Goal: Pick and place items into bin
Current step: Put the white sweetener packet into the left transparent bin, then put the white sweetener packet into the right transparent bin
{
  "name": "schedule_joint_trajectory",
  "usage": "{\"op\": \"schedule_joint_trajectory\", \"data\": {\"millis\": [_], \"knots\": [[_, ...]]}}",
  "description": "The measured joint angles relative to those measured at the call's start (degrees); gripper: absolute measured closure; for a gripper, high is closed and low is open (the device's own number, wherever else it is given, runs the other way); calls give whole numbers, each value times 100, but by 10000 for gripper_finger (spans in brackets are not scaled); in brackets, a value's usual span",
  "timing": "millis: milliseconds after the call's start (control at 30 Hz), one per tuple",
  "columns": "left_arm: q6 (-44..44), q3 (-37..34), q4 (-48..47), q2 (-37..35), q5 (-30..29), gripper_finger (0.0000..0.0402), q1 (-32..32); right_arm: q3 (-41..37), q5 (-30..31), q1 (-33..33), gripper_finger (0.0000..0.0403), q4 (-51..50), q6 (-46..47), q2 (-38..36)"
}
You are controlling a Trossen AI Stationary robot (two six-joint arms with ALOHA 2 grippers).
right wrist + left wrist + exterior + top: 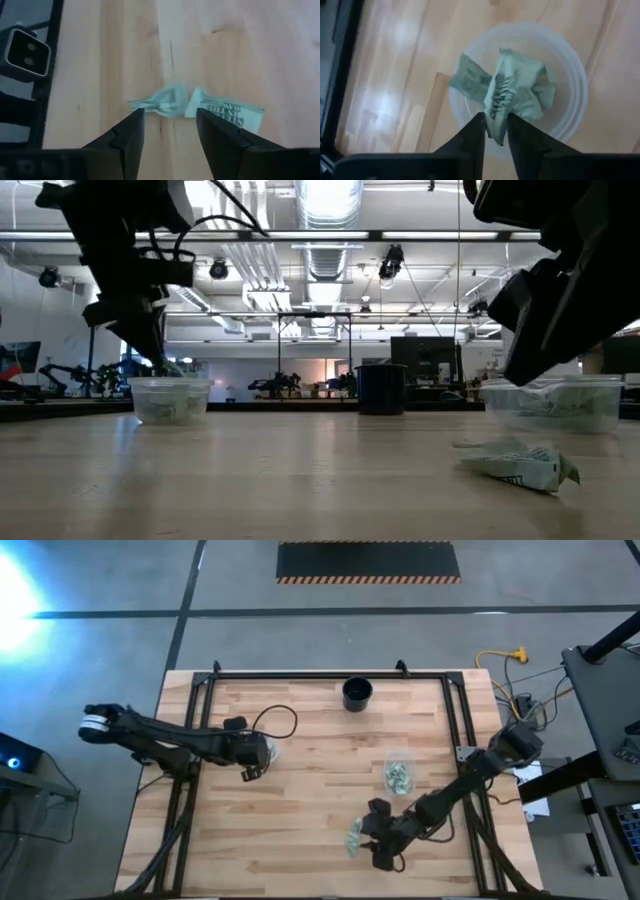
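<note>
- Left gripper (495, 131): above a clear tub (570, 85) at the table's left; jaws narrow, a crumpled green-white packet (512, 92) between the fingertips.
- Black cup (357, 693): table's far edge.
- Right gripper (170, 127): jaws wide, holding nothing; one packet (200, 106) on the wooden table (250, 50) just beyond the fingertips.
- Second tub (399, 773), with packets: beside the right arm.

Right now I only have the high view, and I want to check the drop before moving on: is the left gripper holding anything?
Observer: Yes. In the left wrist view, a crumpled packet sits between the fingers of the left gripper, directly over the clear tub.
Operator: Is that tub empty?
Observer: No. The low view shows other packets already inside it.
Operator: And the right gripper?
Observer: The right gripper is open. It hovers over one loose packet lying on the table, outside any tub.
</note>
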Motion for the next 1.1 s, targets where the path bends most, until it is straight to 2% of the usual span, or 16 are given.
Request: {"op": "schedule_joint_trajectory", "data": {"millis": [200, 400, 867, 1100], "knots": [[0, 56, 107, -111, -274, 283, 0, 288, -5, -6, 223, -85, -58, 349], [-142, 180, 75, -238, -115, 252, 0, 413, -68, -33, 230, -44, 43, 620], [-299, 862, 94, -1015, -118, 248, -13, 407, -46, -31, 264, -64, 362, 792], [-297, 968, 145, -1243, -132, 248, -13, 406, -34, -83, 264, -37, 376, 809]]}}
